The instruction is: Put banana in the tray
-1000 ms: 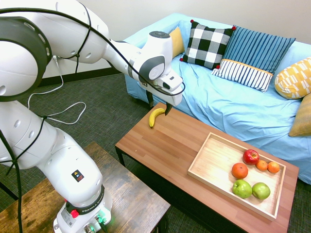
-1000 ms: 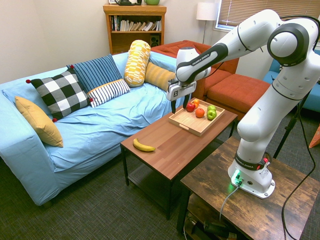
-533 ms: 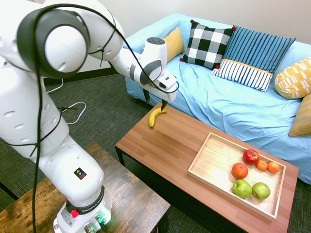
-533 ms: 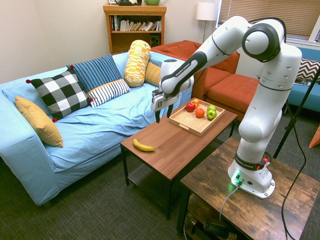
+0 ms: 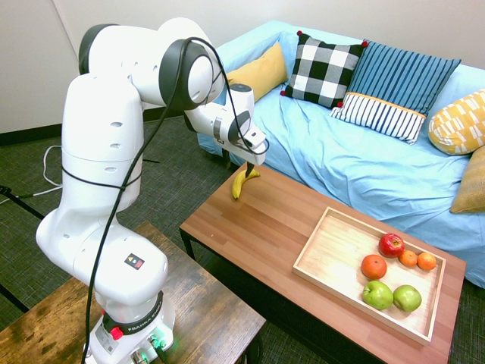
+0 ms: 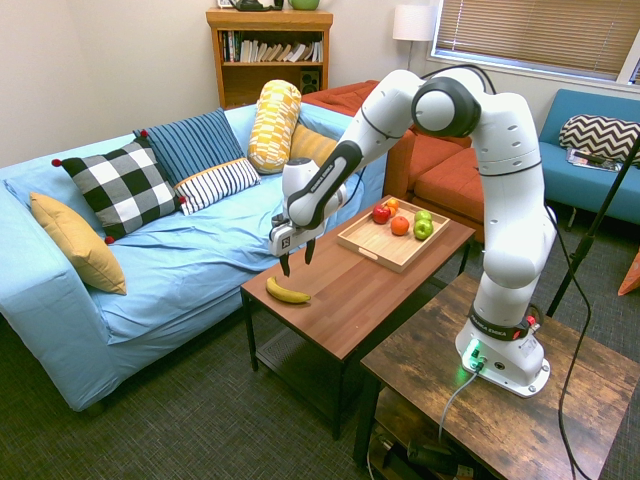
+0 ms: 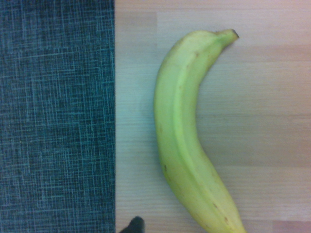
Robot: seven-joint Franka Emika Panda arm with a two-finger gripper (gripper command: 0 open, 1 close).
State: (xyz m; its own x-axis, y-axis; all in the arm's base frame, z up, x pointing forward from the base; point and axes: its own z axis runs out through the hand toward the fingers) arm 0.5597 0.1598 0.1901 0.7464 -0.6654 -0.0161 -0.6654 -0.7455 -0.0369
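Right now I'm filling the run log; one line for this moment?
gripper: open, above banana | banana: on table, untouched | tray: no banana

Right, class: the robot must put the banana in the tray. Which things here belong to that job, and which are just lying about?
Part of the job:
banana
tray
gripper, open above the banana

Just lying about:
red apple
two green apples
oranges
sofa cushions

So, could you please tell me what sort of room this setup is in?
Most likely a living room: a blue-covered sofa with cushions, a bookshelf against the wall, and a low wooden coffee table.
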